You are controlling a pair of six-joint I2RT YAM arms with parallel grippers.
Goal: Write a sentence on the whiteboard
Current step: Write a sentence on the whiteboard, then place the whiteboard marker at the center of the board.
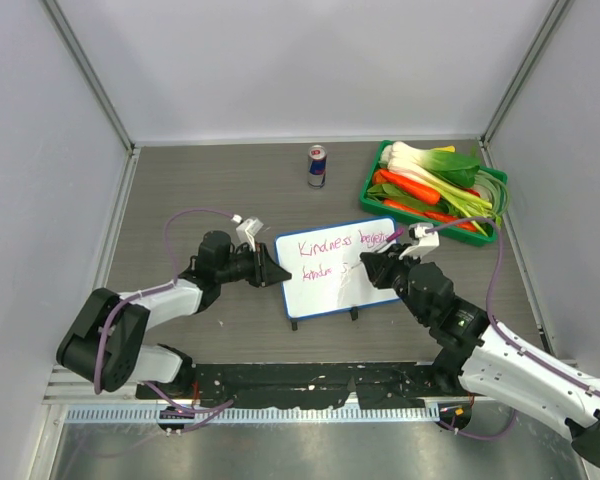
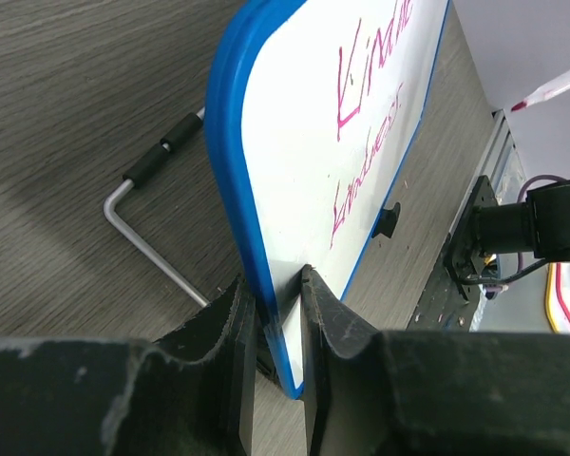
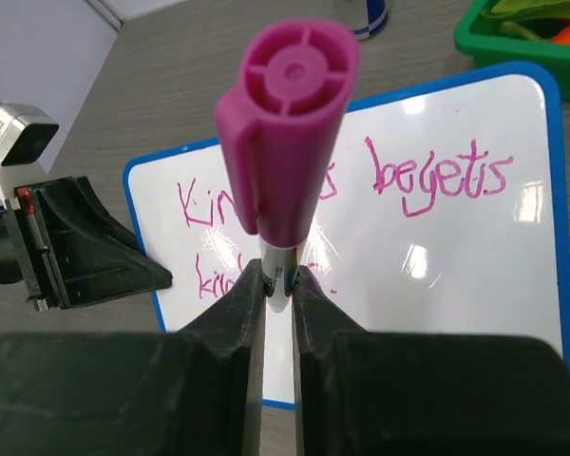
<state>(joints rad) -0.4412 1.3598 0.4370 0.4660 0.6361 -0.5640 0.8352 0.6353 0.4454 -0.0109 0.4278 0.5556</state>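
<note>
— The whiteboard [image 1: 315,292]?
— Being held on the table [image 1: 180,190], nine-o'clock rim clamped in the left pincer [image 1: 277,272].
— The right pincer [image 1: 377,266]?
— A marker [image 1: 412,234] is being gripped at the three-o'clock edge, beside the sentence [image 1: 325,243].

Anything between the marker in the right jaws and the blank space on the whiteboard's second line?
Nothing visible. The marker is poised over the whiteboard; the left gripper clamps only its left edge.
</note>
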